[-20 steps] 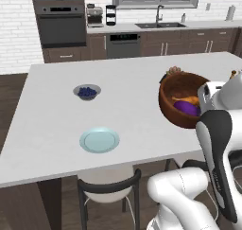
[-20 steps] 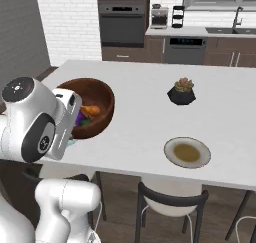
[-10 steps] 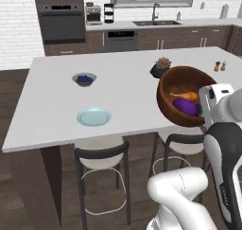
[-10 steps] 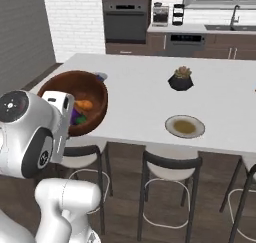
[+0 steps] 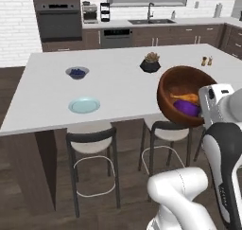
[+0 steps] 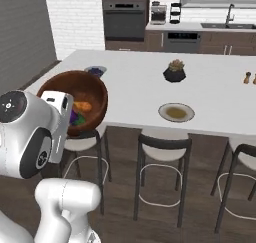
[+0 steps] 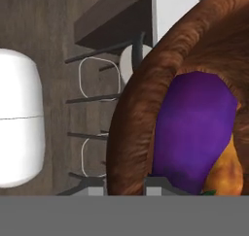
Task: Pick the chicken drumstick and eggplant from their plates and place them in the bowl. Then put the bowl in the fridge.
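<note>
- Holding the bowl (image 5: 176, 89) by its rim, the gripper (image 7: 125, 185) is clamped on it, lifted clear of the counter (image 5: 113, 89) and tilted.
- Eggplant (image 7: 192, 128) and drumstick (image 7: 226, 169) lie touching inside the bowl.

bowl (image 7: 141, 113): grained reddish wood | eggplant (image 7: 192, 133): smooth purple | counter (image 5: 118, 87): matt white

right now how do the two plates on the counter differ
The light-blue plate is pale blue all over, while the tan plate is beige with a grey rim. The light-blue plate lies toward the counter end with the small berry bowl; the tan plate lies nearer the black succulent pot. Both are round, flat and carry no food.
</note>
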Robot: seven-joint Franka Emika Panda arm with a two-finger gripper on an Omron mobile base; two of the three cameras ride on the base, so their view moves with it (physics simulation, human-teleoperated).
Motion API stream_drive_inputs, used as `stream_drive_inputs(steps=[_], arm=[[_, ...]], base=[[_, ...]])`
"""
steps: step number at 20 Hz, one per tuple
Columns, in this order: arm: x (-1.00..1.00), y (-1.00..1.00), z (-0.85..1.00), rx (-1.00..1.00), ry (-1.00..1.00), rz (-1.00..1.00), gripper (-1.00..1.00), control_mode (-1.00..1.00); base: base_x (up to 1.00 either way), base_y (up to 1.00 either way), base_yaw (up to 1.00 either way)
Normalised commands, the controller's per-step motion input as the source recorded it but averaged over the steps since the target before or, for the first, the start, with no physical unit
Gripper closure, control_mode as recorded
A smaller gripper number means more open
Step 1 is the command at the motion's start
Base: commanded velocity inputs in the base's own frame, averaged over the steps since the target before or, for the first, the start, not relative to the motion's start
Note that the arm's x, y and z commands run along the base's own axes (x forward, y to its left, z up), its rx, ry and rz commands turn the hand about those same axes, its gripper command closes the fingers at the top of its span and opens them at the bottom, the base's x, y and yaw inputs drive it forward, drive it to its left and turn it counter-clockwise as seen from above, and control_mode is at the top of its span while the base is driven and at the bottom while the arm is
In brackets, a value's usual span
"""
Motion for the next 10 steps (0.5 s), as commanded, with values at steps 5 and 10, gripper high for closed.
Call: stream_drive_inputs(steps=[5, 10], arm=[[0.00, 0.00, 0.00, 0.00, 0.00, 0.00, 1.00, 1.00], [0.00, 0.00, 0.00, 0.00, 0.00, 0.00, 1.00, 1.00]], base=[[-0.47, -0.70, 0.00], [-0.12, -0.54, -0.41]])
